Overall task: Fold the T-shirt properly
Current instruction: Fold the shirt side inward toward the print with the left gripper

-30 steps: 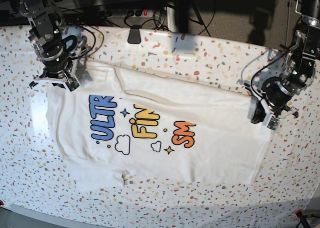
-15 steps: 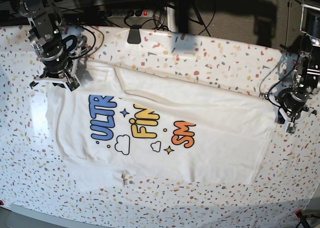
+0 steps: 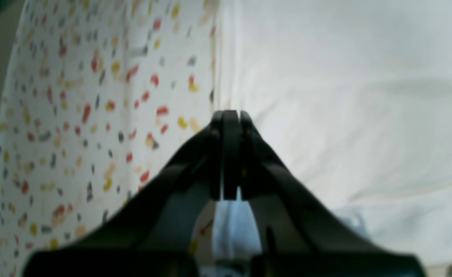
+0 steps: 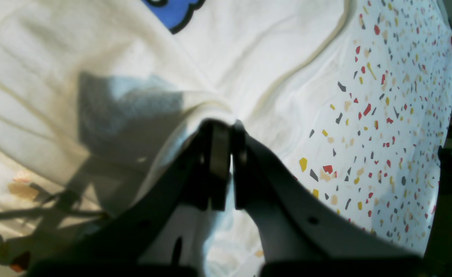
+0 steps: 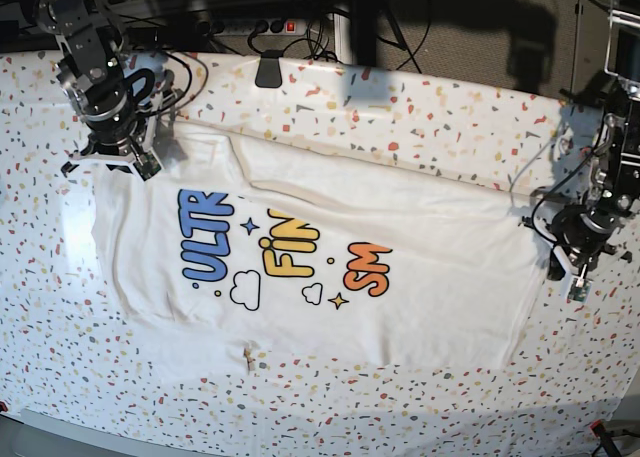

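The white T-shirt (image 5: 420, 237) lies flat on the speckled tablecloth (image 5: 420, 107), its upper part folded down across the coloured print (image 5: 285, 252). At the shirt's far left corner my right gripper (image 5: 108, 163) stands shut, and the right wrist view shows cloth (image 4: 141, 77) bunched into its tips (image 4: 222, 127). My left gripper (image 5: 572, 275) sits at the shirt's right edge. In the left wrist view its jaws (image 3: 229, 115) are shut above the hem, with shirt cloth (image 3: 345, 115) to one side and tablecloth (image 3: 95, 115) to the other.
A black clip (image 5: 268, 69) sits on the table's back edge, with cables and a power strip (image 5: 270, 25) behind it. Speckled tablecloth surrounds the shirt on all sides, with the widest strip along the front edge (image 5: 300, 417).
My left gripper has moved right and toward the table's front, but the shirt's right edge has stayed where it was. The right gripper has stayed put.
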Available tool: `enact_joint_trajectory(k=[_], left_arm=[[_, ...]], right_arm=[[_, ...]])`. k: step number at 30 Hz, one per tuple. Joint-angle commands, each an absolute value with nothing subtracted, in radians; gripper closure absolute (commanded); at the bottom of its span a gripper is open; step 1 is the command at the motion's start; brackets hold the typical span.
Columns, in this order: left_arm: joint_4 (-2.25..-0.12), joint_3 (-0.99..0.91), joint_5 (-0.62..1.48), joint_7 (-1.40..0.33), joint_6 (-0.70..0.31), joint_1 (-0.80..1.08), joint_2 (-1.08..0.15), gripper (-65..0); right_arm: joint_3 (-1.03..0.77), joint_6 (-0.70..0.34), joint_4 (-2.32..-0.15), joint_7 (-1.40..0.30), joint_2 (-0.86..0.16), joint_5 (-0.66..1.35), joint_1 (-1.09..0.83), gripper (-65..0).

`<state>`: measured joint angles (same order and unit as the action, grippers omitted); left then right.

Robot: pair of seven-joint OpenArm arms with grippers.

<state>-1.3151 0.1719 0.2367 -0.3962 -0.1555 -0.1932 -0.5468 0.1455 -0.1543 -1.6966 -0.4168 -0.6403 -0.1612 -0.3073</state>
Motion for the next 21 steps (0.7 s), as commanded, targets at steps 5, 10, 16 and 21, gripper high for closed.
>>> enact_joint_trajectory(k=[5,10,16,21], left_arm=[[-1.37,0.165,0.263,-0.382,-0.146,-0.186,-0.558,0.0],[-1.37,0.165,0.324,-0.42,-0.146,-0.174,-0.557,0.0],[-1.37,0.165,0.343,-0.426,-0.146,-0.143,-0.557,-5.2],[-1.37,0.165,0.342,-0.43,-0.146,-0.121,-0.558,-8.5]], right_arm=[[0.137,-0.142,-1.711,-0.405,-0.657,-0.171,-0.299,0.0],[0.137,-0.113,-1.711,-0.404,-0.657,-0.171,-0.288,-19.7],[0.137,0.017,-1.711,-0.412,-0.656,-0.171,-0.248,-19.9],[0.137,0.038,-1.715,-0.406,-0.656,-0.17,-0.236,-19.9]])
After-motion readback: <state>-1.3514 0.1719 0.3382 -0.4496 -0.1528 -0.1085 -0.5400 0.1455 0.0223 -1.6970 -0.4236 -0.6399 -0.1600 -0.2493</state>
